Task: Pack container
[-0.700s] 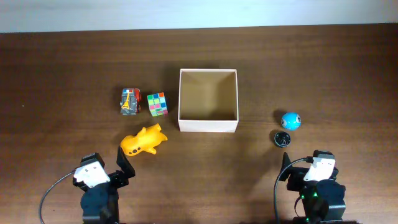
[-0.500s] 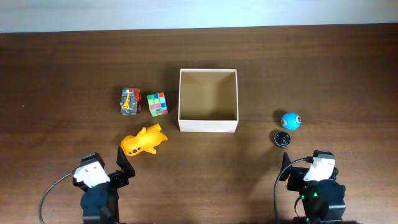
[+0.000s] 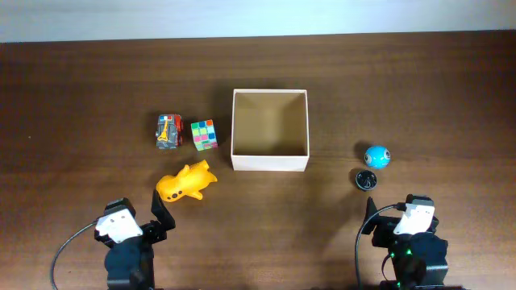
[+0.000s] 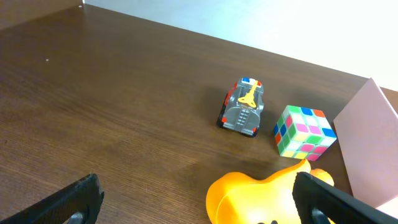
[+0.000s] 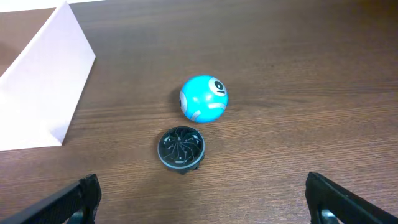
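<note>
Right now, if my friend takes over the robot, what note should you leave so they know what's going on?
The left pincer is open and empty, high over the table by the yellow toy.
The right pincer is open and empty, near the black disc and blue ball.
The container sits mid-table with nothing inside.
The toy car and colour cube lie to its left.
Done: nothing packed.
Left: all five toys probably go in.
</note>
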You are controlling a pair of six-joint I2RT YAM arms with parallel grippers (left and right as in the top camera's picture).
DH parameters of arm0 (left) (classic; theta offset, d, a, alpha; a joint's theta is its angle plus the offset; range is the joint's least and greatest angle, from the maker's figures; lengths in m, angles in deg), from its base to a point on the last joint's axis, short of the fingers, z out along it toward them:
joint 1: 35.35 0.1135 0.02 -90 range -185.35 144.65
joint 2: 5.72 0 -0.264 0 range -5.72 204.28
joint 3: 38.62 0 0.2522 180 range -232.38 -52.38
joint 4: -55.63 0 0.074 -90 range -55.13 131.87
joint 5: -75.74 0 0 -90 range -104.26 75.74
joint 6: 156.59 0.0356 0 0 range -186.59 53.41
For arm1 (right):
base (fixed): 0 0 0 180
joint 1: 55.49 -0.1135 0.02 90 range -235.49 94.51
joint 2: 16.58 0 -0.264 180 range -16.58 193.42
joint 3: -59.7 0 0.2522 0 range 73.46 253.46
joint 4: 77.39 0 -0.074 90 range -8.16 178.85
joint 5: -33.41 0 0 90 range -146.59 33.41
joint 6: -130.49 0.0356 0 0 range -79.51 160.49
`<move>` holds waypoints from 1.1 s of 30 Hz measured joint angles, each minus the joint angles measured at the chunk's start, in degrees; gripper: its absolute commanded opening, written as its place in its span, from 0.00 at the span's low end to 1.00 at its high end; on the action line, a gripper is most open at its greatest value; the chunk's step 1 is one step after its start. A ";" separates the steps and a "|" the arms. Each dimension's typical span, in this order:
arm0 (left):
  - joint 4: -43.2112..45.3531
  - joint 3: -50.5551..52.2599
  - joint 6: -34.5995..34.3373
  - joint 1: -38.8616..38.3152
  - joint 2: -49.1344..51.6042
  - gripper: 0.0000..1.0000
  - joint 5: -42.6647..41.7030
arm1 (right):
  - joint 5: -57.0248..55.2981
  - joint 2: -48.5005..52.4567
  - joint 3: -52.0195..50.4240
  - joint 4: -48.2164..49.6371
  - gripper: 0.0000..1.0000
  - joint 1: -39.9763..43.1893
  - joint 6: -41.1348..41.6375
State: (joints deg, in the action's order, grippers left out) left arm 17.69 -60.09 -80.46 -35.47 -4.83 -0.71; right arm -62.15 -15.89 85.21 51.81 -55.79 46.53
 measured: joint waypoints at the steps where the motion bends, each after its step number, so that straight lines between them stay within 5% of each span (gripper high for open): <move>1: 0.02 0.00 0.00 0.00 0.00 0.99 -0.02 | -0.02 -0.02 0.00 0.00 0.99 0.00 0.00; 33: 0.02 0.00 -0.02 0.00 0.00 0.99 -0.04 | -0.83 -0.02 0.00 0.31 0.99 0.00 -0.02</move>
State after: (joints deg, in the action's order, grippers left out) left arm 17.71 -60.09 -80.48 -35.47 -4.83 -0.76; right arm -62.98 -15.92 85.21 52.11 -55.79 46.51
